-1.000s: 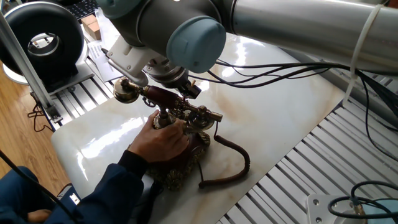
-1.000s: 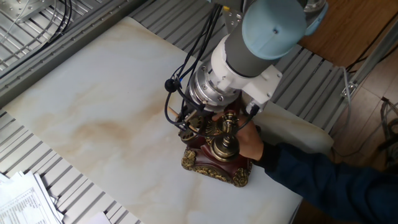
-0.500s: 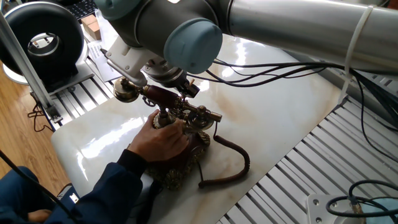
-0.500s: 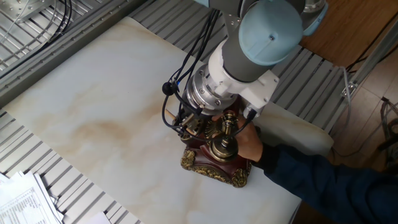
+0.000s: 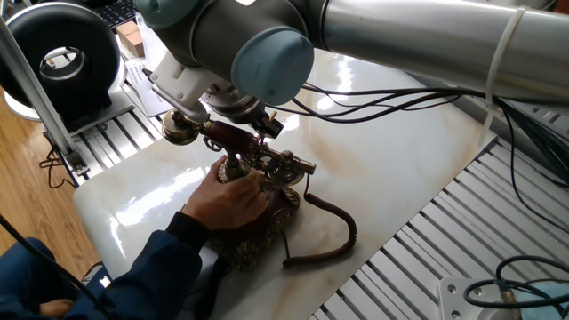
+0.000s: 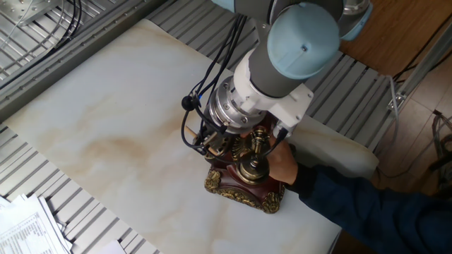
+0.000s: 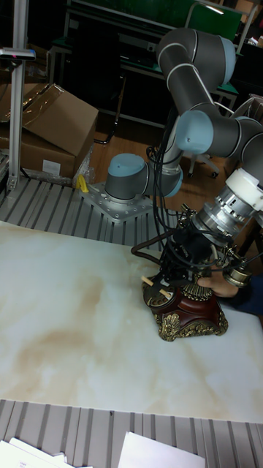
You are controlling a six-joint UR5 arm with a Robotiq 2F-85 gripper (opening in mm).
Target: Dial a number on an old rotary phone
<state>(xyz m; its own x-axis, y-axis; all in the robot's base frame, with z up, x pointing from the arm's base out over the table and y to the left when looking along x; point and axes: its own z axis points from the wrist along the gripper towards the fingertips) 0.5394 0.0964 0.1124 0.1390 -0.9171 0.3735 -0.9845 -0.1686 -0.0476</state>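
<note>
The old rotary phone [image 5: 258, 160] stands on the marble slab, with its dark red handset resting across the brass cradle. Its brown cord [image 5: 331, 233] curls to the right. A person's hand [image 5: 228, 201] holds the decorated base [image 7: 191, 316] steady. My gripper [image 7: 169, 282] hangs low over the front of the phone at the dial, mostly hidden under the wrist in both fixed views. It looks shut on a small wooden stick [image 7: 148, 280], whose pale tip pokes out to the left. From above, the phone [image 6: 245, 185] sits just under the wrist.
The person's blue sleeve [image 6: 367, 204] reaches in from the slab's edge. Black cables [image 5: 391, 93] trail off the arm over the slab [image 6: 106, 120]. A round black device [image 5: 62, 55] and cardboard boxes [image 7: 51, 121] lie beyond the slatted metal table, and papers lie on it.
The wrist has shifted slightly sideways over the dial and turned a little. The phone and the hand holding it have stayed put.
</note>
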